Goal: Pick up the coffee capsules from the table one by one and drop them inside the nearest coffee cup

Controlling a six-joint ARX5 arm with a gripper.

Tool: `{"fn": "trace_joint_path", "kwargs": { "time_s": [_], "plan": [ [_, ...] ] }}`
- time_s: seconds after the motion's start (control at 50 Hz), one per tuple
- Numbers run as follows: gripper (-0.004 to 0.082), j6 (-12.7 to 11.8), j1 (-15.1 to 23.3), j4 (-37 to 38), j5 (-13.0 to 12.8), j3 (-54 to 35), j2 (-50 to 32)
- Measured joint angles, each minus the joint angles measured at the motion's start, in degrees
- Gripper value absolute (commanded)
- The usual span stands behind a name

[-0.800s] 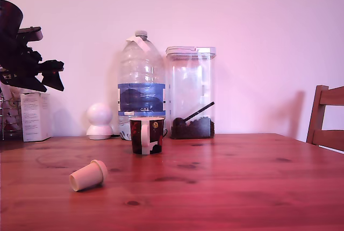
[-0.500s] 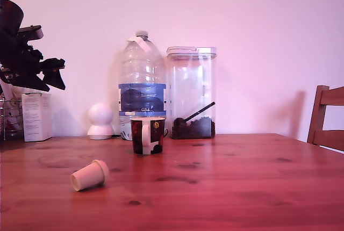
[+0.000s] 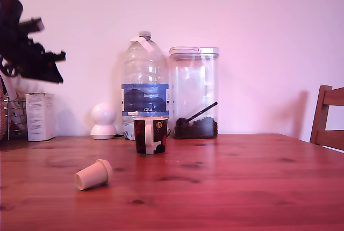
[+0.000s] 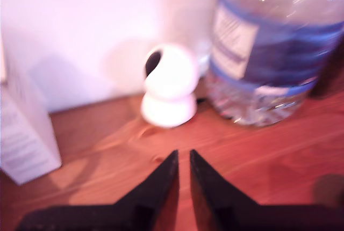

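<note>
A cream coffee capsule [image 3: 93, 174] lies on its side on the reddish-brown table [image 3: 226, 182], toward the exterior view's left. Behind it and a little to the right stands the dark coffee cup [image 3: 150, 135] with a white handle, upright. My gripper [image 3: 57, 65] hangs high at the exterior view's far left, blurred, well above and behind the capsule. In the wrist view its black fingers [image 4: 161, 180] lie almost together, and the gripper [image 4: 183, 154] holds nothing. The capsule doesn't show in the wrist view; the cup shows only in part, at the right edge.
A large water bottle [image 3: 144, 86] and a clear canister [image 3: 194, 91] with dark contents stand behind the cup. A white round-headed figure [image 3: 103, 121] and a white box [image 3: 40, 116] stand at the back left. A wooden chair back [image 3: 329, 117] shows at the right edge.
The arm has risen a little at the exterior view's left and is now blurred. The whole scene has shifted slightly right in the picture. Capsule and cup lie as before.
</note>
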Motion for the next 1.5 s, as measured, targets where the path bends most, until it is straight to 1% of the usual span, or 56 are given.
{"fn": "trace_joint_path", "kwargs": {
  "time_s": [0.14,0.24,0.28,0.32,0.34,0.38,0.56,0.68,0.86,0.92,0.94,0.98,1.02,1.12,1.22,1.24,1.28,1.32,1.36,1.38,1.4,1.44,1.5],
  "plan": [
    [0.002,0.4,-0.3,3.7,1.8,-5.7,-6.2],
    [0.0019,0.9,-0.5,5.7,4.7,-10.0,-9.9],
    [0.0019,1.4,-0.5,5.9,5.8,-11.7,-11.2],
    [0.0019,1.6,-0.5,6.0,6.6,-13.7,-12.5],
    [0.0019,2.1,-0.5,6.1,6.8,-14.7,-13.0],
    [0.0019,2.2,-0.5,6.4,7.1,-16.6,-14.0],
    [0.0019,2.2,-0.5,7.9,7.8,-25.4,-19.0],
    [0.0019,2.2,-0.5,8.1,8.9,-29.2,-23.0],
    [0.0019,2.0,-1.1,10.2,9.5,-36.2,-28.9],
    [0.0019,1.7,-1.4,11.7,9.5,-39.1,-30.3],
    [0.0019,0.5,-1.4,12.1,9.6,-40.0,-30.6],
    [0.0019,0.5,-1.7,12.5,9.6,-41.9,-31.4],
    [0.0019,-0.5,-2.1,12.9,9.6,-43.9,-32.2],
    [0.0019,-1.0,-3.1,13.7,9.7,-47.9,-34.1],
    [0.0019,-1.5,-4.7,13.7,9.6,-51.3,-36.8],
    [0.0019,-2.1,-5.0,14.0,9.6,-51.9,-37.4],
    [0.0019,-2.1,-5.6,14.3,9.6,-53.2,-38.6],
    [0.0019,-2.9,-6.2,14.5,9.6,-54.5,-39.7],
    [0.0019,-2.9,-6.9,14.5,9.6,-55.8,-40.8],
    [0.0019,-4.0,-7.3,14.5,9.6,-56.4,-41.4],
    [0.0019,-4.0,-7.6,14.5,9.5,-57.1,-41.9],
    [0.0019,-5.0,-8.4,14.5,9.5,-58.4,-43.0],
    [0.0019,-5.4,-9.8,14.1,9.0,-60.2,-44.4]
  ]
}}
